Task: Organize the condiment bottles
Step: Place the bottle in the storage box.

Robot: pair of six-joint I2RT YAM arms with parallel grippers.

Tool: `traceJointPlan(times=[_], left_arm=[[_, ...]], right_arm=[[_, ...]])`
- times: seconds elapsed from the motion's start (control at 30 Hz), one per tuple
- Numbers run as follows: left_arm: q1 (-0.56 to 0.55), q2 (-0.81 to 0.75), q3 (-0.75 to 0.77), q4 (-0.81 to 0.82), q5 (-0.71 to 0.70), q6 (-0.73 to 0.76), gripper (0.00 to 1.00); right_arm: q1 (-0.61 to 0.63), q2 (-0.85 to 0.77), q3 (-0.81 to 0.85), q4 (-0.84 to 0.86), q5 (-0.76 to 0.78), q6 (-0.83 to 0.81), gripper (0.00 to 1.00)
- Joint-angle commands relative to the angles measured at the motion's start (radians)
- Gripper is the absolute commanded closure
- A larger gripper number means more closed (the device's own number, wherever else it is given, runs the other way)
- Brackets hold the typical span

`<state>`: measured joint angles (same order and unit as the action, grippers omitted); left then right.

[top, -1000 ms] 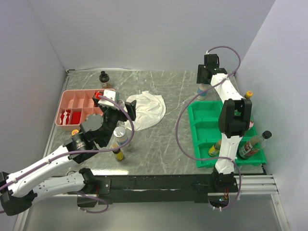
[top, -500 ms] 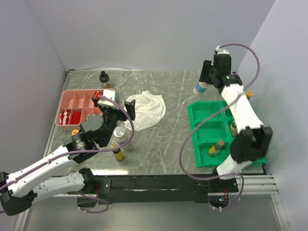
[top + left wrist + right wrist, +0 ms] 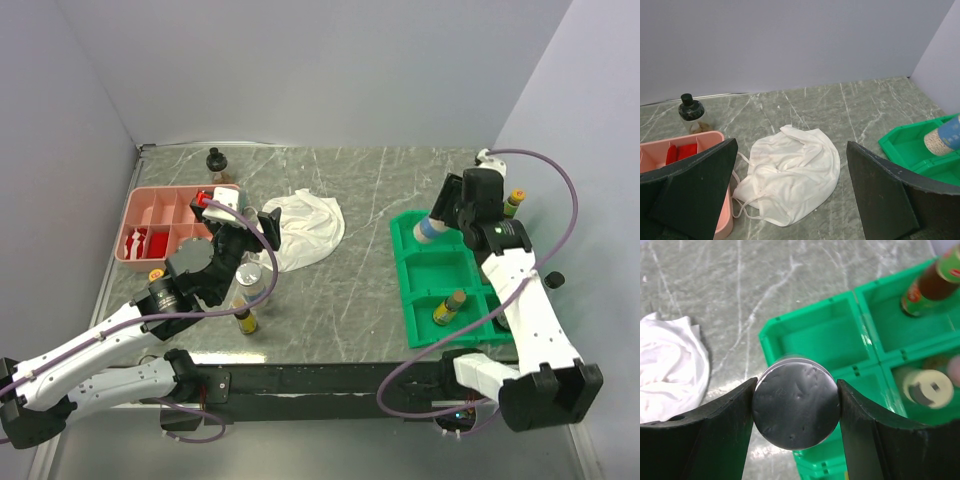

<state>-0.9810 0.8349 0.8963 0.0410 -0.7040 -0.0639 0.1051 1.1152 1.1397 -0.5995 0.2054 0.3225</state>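
Silver-capped bottle (image 3: 795,405) in the right hand (image 3: 796,412), over the green tray (image 3: 815,337)

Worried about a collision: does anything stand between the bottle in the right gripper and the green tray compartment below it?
Nothing visible does. The right gripper holds the silver-capped bottle above the green tray; the compartment beneath looks empty.

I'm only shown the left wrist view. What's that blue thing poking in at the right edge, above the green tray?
Observer: A blue-labelled bottle, held by the right gripper.
Visitor: Is anything in the green tray?
Observer: Yes. The top view shows a yellow-capped bottle standing in a near compartment of the green tray.
Visitor: Any bottles behind this camera?
Observer: Yes, a clear bottle and a dark one stand on the table beside the left arm.
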Motion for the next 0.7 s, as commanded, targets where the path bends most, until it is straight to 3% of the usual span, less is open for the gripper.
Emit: traceJointPlan(times=[0.0,0.2,0.37,0.67], left_arm=[[0.001,-0.013,0.003,0.03,0.014,-0.001,0.03],[0.002,-0.019,0.004,0.026,0.011,-0.005,0.03],[0.002,-0.01,0.004,0.027,0.008,-0.004,0.03],[0.001,-0.008,0.007,0.023,0.008,-0.007,0.03]], right_arm=[[0.001,-0.087,-0.023,0.015,0.081,0.021,0.77],[0.001,-0.133,-0.141,0.049,0.161,0.023,0.78],[-0.002,-0.106,-0.156,0.021,0.261,0.039,0.77],[-0.002,-0.109,-0.176,-0.029,0.307,0.052,0.77]])
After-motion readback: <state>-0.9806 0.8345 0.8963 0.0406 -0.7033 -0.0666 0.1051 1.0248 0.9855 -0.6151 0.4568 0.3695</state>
